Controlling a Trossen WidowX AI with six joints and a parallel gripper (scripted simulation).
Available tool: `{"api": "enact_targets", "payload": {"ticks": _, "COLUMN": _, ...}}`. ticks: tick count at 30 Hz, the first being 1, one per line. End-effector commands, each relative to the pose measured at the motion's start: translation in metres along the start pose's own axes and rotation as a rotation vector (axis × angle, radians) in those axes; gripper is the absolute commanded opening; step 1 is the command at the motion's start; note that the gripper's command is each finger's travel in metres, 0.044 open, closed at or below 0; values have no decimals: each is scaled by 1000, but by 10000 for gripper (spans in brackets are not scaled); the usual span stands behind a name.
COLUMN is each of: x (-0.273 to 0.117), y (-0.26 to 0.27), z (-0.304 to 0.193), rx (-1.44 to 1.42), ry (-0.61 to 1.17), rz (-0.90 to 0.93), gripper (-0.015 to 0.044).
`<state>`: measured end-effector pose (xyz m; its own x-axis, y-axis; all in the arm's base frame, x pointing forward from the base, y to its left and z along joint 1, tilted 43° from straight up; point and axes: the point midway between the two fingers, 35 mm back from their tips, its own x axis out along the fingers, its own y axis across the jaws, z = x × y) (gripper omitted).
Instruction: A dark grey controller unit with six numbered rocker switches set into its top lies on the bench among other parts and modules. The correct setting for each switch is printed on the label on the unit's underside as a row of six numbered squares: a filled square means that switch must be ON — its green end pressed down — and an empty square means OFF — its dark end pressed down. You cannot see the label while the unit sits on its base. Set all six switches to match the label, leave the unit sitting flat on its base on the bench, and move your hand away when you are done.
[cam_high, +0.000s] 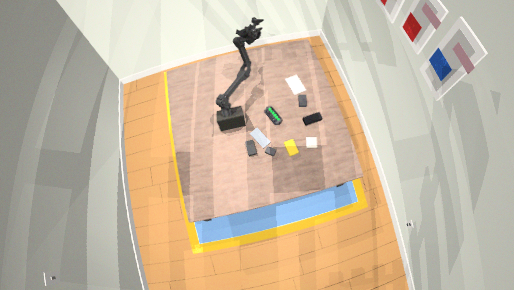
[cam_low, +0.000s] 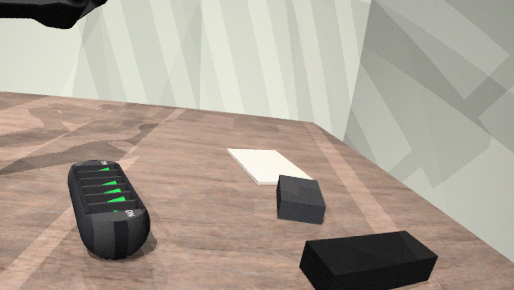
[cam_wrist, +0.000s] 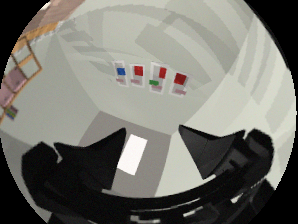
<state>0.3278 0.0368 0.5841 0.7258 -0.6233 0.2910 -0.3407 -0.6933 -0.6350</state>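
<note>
One controller unit (cam_high: 270, 116) (cam_low: 110, 208), sitting switches up on the tabletop (cam_high: 225, 185) (cam_low: 200, 250), label side hidden. It's out in front of the arm base (cam_high: 240, 124), turned at an angle in the top view. Green shows along the switch row (individual rocker positions too small to call), and white ON print is readable at the near end in the exterior view.

Fingers (cam_high: 258, 21) are wide apart, nothing between them. Arm (cam_high: 245, 65) is reached out well away from the unit, with the fingers up past the tabletop's far edge in the top view. Wrist view looks at walls, not parts: a row of four framed panels (cam_wrist: 138, 71) and a bright white rectangle (cam_wrist: 133, 154), seen through the gap but behind it.

Other parts, top view:
- white flat plate (cam_high: 295, 84) (cam_low: 267, 166), with a dark grey block (cam_high: 302, 101) (cam_low: 300, 199) just beside it
- black oblong block (cam_high: 312, 118) (cam_low: 370, 257), right of the unit
- pale blue-grey plate (cam_high: 260, 138), near the unit, lower in the view
- upright-looking dark module (cam_high: 251, 148) (can't tell its height from above) and small dark block (cam_high: 270, 151), either side of that plate's lower end
- yellow piece (cam_high: 291, 147) and white square (cam_high: 311, 142), near each other, below the black block

Nothing touches the unit.
</note>
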Motion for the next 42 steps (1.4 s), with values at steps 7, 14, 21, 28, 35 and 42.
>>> {"api": "enact_targets", "payload": {"ticks": 7, "x": -13, "y": -4, "z": -22, "rx": 73, "ry": 9, "rz": -81, "gripper": 216}}
{"api": "enact_targets", "payload": {"ticks": 14, "x": -43, "y": -7, "z": -95, "rx": 366, "ry": 26, "rz": -200, "gripper": 32}}
{"api": "enact_targets", "payload": {"ticks": 21, "x": -63, "y": 15, "z": -170, "rx": 595, "ry": 65, "rz": -306, "gripper": 0}}
{"api": "enact_targets", "payload": {"ticks": 28, "x": -71, "y": 61, "z": -238, "rx": 946, "ry": 48, "rz": -368, "gripper": 0}}
{"api": "enact_targets", "payload": {"ticks": 35, "x": -60, "y": 110, "z": -277, "rx": 1220, "ry": 20, "rz": -383, "gripper": 0}}
{"api": "enact_targets", "payload": {"ticks": 42, "x": -33, "y": 160, "z": -299, "rx": 1497, "ry": -18, "rz": -366, "gripper": 0}}
